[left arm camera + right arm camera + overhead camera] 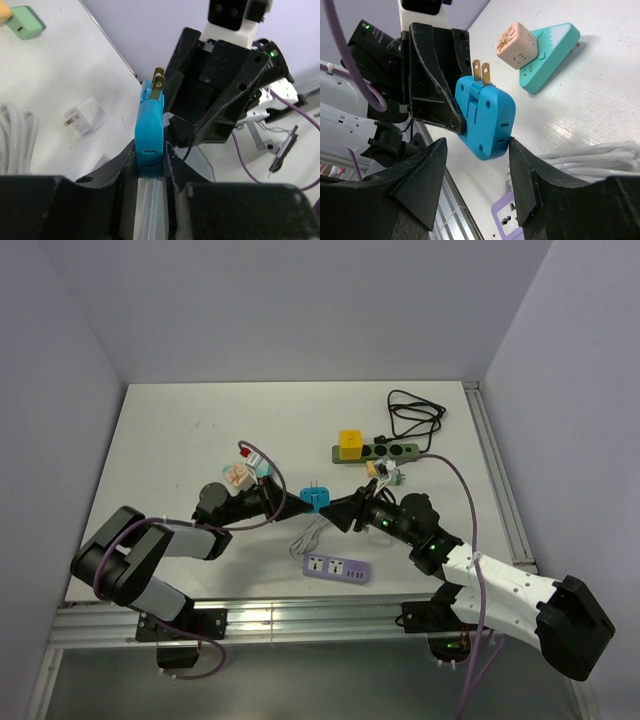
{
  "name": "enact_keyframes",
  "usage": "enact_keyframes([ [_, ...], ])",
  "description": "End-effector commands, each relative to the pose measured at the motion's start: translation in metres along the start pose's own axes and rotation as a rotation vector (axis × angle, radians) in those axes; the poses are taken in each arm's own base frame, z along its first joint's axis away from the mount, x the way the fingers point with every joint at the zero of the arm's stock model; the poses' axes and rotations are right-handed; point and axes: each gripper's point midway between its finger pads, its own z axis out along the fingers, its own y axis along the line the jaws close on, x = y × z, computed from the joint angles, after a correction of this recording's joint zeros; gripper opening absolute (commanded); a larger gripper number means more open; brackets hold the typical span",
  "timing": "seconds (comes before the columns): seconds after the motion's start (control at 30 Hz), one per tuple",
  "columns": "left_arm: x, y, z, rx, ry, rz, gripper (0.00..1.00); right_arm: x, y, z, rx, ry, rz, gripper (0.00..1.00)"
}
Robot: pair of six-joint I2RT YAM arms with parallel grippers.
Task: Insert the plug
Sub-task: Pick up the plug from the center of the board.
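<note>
A blue plug (316, 498) with two brass prongs pointing up is held off the table at mid-front. My left gripper (298, 502) is shut on it, its fingers pinching the plug's (150, 135) flat sides. In the right wrist view the plug (487, 115) hangs between the spread fingers of my right gripper (477, 170), which is open; the right fingertip (516, 150) sits at the plug's lower corner and the left one is apart from it. A purple power strip (337, 568) lies flat just below, and its end (507, 220) also shows from the right wrist.
A green power strip (378, 451) carrying a yellow plug (350, 441) lies at the back, with a black cable (415, 415) beyond it. A pink cube (516, 44) rests on a teal adapter (550, 50). A coiled white cable (310, 537) and a small white charger (86, 117) lie nearby.
</note>
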Motion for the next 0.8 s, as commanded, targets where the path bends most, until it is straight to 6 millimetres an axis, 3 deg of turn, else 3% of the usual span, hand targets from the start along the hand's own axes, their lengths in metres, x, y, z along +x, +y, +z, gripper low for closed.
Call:
enact_keyframes([
  [0.0,-0.038,-0.055,-0.008,0.176,-0.227,0.196,0.0,-0.016,0.013,-0.003,-0.053,-0.081,-0.012,0.6],
  [0.37,-0.042,-0.077,-0.011,0.25,-0.349,0.19,0.0,-0.009,0.008,0.004,-0.049,-0.069,0.058,0.61],
  [0.77,-0.053,-0.089,-0.019,0.211,-0.463,0.266,0.0,-0.018,-0.012,-0.008,0.034,-0.161,0.122,0.6],
])
